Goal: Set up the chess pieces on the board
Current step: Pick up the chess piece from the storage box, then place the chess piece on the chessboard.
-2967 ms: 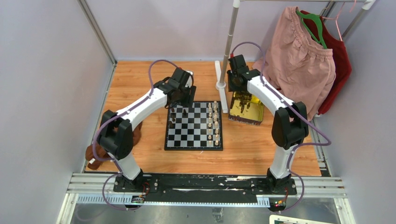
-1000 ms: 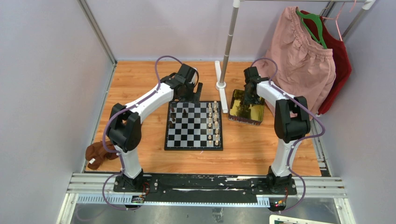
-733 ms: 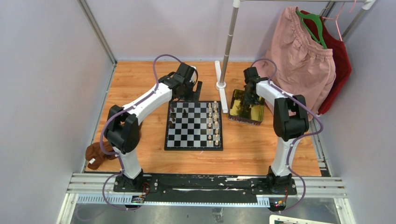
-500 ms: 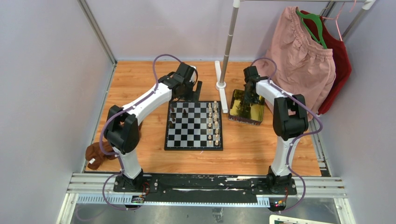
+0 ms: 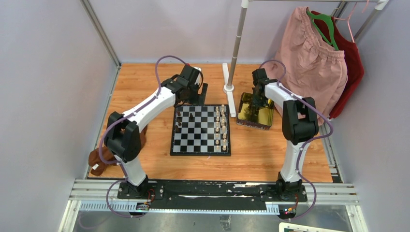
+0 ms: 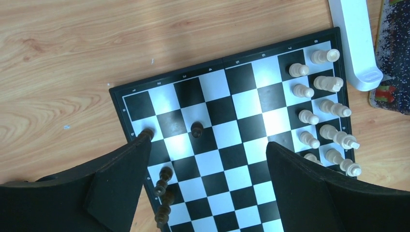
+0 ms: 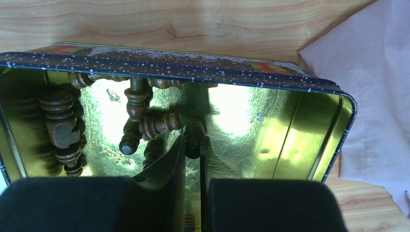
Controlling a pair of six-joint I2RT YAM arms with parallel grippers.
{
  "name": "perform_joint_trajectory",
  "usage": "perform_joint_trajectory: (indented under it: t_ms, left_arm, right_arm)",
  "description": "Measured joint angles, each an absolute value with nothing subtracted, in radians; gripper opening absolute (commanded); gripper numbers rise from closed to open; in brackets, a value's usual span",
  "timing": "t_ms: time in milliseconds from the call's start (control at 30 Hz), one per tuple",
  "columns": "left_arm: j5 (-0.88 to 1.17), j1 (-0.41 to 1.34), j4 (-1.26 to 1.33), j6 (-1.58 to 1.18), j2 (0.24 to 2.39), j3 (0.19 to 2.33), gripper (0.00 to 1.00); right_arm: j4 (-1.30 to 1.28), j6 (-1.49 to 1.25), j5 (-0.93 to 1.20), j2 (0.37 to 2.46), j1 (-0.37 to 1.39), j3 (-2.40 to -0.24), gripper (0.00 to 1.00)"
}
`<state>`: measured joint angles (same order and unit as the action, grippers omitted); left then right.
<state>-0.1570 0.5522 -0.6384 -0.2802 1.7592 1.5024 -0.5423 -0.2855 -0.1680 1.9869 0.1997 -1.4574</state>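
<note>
Wood table (image 5: pixel 135 77): board (image 5: pixel 200 145) holds white pieces (image 6: pixel 306 116) and few dark; the rest lie in tin (image 7: pixel 319 125). Right gripper (image 7: pixel 192 143) pinches a dark piece (image 7: pixel 193 129) there; left gripper (image 6: pixel 208 142) is splayed wide above board. Pieces likely light, rigid, smooth, tippy; grip mid-stem.

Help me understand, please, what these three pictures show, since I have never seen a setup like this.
These are two robot arms bolted to a table. The overhead picture looks down from behind them, left arm on the left, right arm on the right. The other two come from cameras on the wrists, each showing its own gripper. On the table lies a chessboard, with cream pieces lined along its right side and a few dark pieces on its left. Beside it sits a gold tin with more dark pieces. The left gripper hangs open by the board, holding nothing; the right gripper, inside the tin, is closed on one dark piece. Clothes hang on a rack behind.
</note>
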Motion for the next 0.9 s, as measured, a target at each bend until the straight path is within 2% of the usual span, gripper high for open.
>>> perform_joint_trajectory:
  t_ms: [500, 633, 900]
  left_arm:
    - [-0.208, 0.552, -0.638, -0.272, 1.63, 1.404, 0.96]
    - [-0.225, 0.552, -0.638, -0.271, 1.575, 1.359, 0.98]
    - [-0.277, 0.538, -0.636, -0.273, 1.376, 1.221, 1.0]
  right_arm:
    - [-0.565, -0.253, -0.19, 1.875, 0.225, -1.483, 0.0]
    - [-0.582, -0.238, -0.196, 1.859, 0.284, -1.539, 0.0]
    - [-0.641, -0.21, -0.191, 1.883, 0.508, -1.681, 0.0]
